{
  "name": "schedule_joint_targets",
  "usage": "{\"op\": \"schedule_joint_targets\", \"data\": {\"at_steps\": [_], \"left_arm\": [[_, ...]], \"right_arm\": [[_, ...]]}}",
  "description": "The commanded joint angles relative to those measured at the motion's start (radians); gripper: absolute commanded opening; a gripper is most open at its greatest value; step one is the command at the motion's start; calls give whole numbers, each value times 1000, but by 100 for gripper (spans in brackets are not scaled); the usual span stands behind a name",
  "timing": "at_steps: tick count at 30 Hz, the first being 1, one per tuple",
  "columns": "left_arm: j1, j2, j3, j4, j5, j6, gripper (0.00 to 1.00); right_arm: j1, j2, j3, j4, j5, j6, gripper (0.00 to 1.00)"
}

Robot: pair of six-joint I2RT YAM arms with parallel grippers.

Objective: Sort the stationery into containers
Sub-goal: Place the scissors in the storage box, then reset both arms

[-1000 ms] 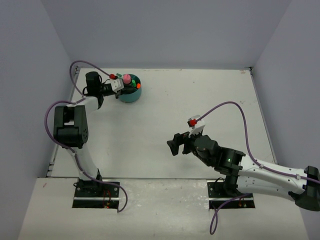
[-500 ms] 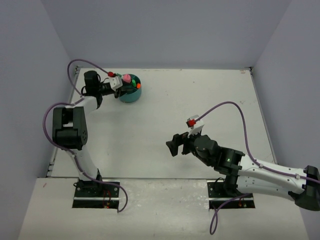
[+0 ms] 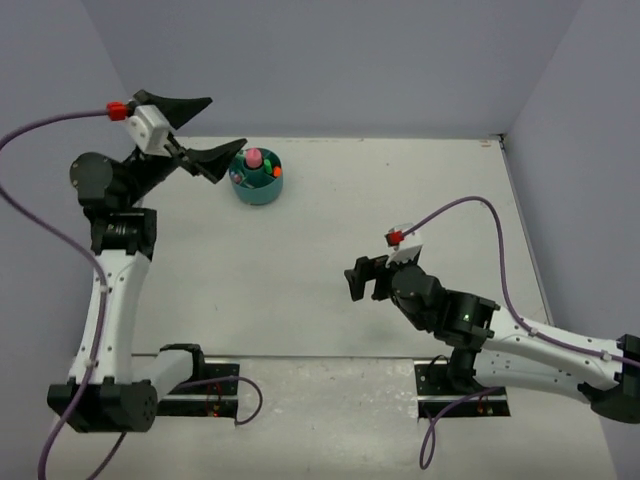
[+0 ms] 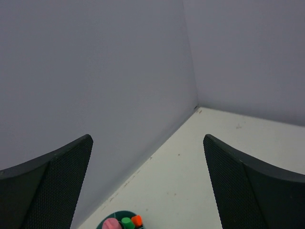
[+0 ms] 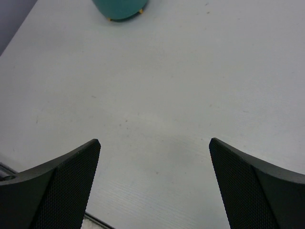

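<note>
At the upper left of the top view, the left gripper [image 3: 228,121] hung above the white table [image 3: 400,190] with its jaws spread wide and empty. Just to its right, near the back wall, stood the teal desk organiser [image 3: 256,190]. It held a pink tube [image 3: 254,157], a green-capped highlighter [image 4: 127,222] and an orange-capped highlighter [image 4: 137,220], all upright. At lower centre-right, well apart, the right gripper [image 3: 366,283] hovered with its jaws spread and empty. A purple cable [image 3: 460,205] arched behind it.

I look in remotely on a flat, matte white counter [image 3: 350,240], boxed on three sides by plain lavender-grey walls [image 3: 330,60] under soft, even light, with a paler grey ledge [image 3: 330,420] running along its near edge.
</note>
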Motion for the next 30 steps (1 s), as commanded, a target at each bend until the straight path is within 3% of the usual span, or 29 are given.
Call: {"op": "schedule_joint_targets", "data": {"at_steps": [1, 3, 5, 9, 11, 15, 18, 20, 22, 26, 30], "left_arm": [[-2, -282, -171, -472, -350, -152, 100], [-2, -352, -269, -618, -602, -147, 100], [-1, -399, -348, -715, -709, -157, 100], [-2, -537, -528, -758, -735, -195, 100], [-2, -599, -558, -777, -778, -197, 100], [-4, -679, -533, -795, -848, -147, 100], [-58, -666, -541, -786, -978, -77, 100], [-74, -648, -567, -769, -1017, -77, 100], [-79, -639, -564, -769, -1002, -73, 100], [-118, -645, -572, -770, -1050, -67, 100], [-134, -638, -579, -756, -974, -51, 100]], "right_arm": [[-1, -109, 124, -184, 272, 65, 99], [-1, -151, 125, -206, 332, 32, 99], [-1, -201, 112, -202, 389, -33, 99], [-3, -266, 103, -213, 521, -66, 99], [-13, -299, 104, -212, 513, -88, 99], [-153, -331, 110, -213, 317, -93, 98], [-443, -249, 114, -225, 42, -83, 98], [-573, -170, 140, -254, -112, -46, 98], [-584, -144, 144, -280, -61, -19, 99], [-584, -258, 102, -261, 36, -4, 99], [-584, -376, 109, -253, 49, -49, 99]]}}
